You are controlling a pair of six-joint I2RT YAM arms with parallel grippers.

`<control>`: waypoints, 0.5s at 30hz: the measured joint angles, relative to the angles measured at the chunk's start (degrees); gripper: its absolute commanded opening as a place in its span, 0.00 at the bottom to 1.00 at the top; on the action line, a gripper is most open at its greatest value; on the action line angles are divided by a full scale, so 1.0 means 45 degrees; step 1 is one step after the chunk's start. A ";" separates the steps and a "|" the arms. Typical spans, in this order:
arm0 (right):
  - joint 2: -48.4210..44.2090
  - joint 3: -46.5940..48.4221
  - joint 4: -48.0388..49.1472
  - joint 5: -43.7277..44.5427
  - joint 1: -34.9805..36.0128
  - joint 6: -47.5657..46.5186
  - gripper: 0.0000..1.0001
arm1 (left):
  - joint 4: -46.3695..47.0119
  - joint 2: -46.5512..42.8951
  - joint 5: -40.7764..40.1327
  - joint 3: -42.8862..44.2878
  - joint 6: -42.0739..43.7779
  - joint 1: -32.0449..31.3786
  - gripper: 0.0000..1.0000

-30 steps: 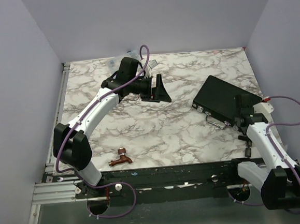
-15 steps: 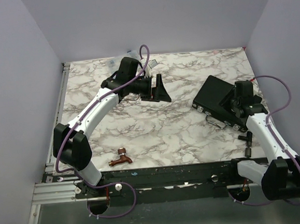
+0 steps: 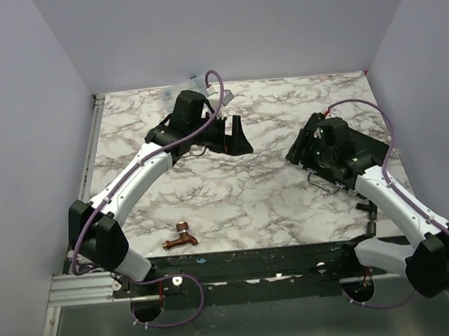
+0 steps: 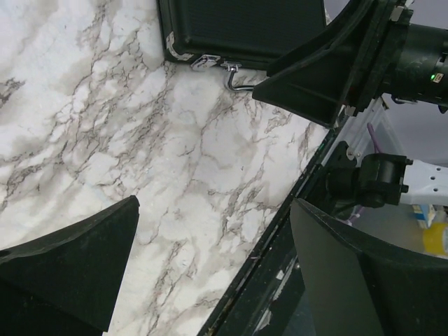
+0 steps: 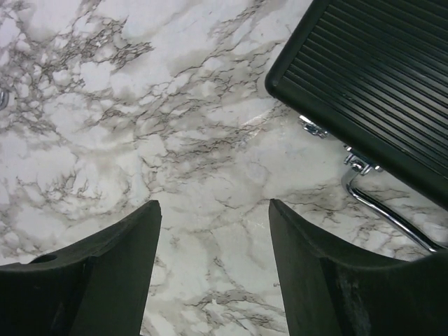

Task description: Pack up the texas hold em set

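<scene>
The texas hold em set shows only as a closed black ribbed case [image 3: 369,147] at the right of the marble table, with a silver handle [image 3: 323,182] on its near side. The chips, cards and discs are hidden. My right gripper [image 3: 304,142] hangs open over the case's left corner. In the right wrist view its jaws [image 5: 213,210] frame bare marble, with the case [image 5: 371,77] and handle [image 5: 381,206] to the upper right. My left gripper [image 3: 234,140] is open and empty above the table's middle back. Its wrist view shows the case [image 4: 245,28] ahead.
A copper faucet [image 3: 181,237] lies near the front edge, left of centre. A clear plastic item [image 3: 200,86] sits at the back behind the left arm. Small black pieces [image 3: 368,213] lie near the right arm's base. Lilac walls enclose the table on three sides.
My right arm has swung from the near right up over the case to its left corner, and its jaws have opened wider. The left gripper has stayed nearly in place.
</scene>
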 measured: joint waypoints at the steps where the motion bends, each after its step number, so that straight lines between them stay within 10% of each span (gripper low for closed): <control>1: -0.0117 -0.0058 -0.0019 0.0204 -0.0005 -0.0049 0.65 | 0.0053 -0.0136 -0.0126 -0.0034 0.0112 -0.0087 0.89; 15: -0.0991 -0.2098 -0.1948 0.6572 -0.0024 0.5751 0.38 | 0.2322 -0.2254 -0.1394 -0.2463 0.0962 -0.0738 0.89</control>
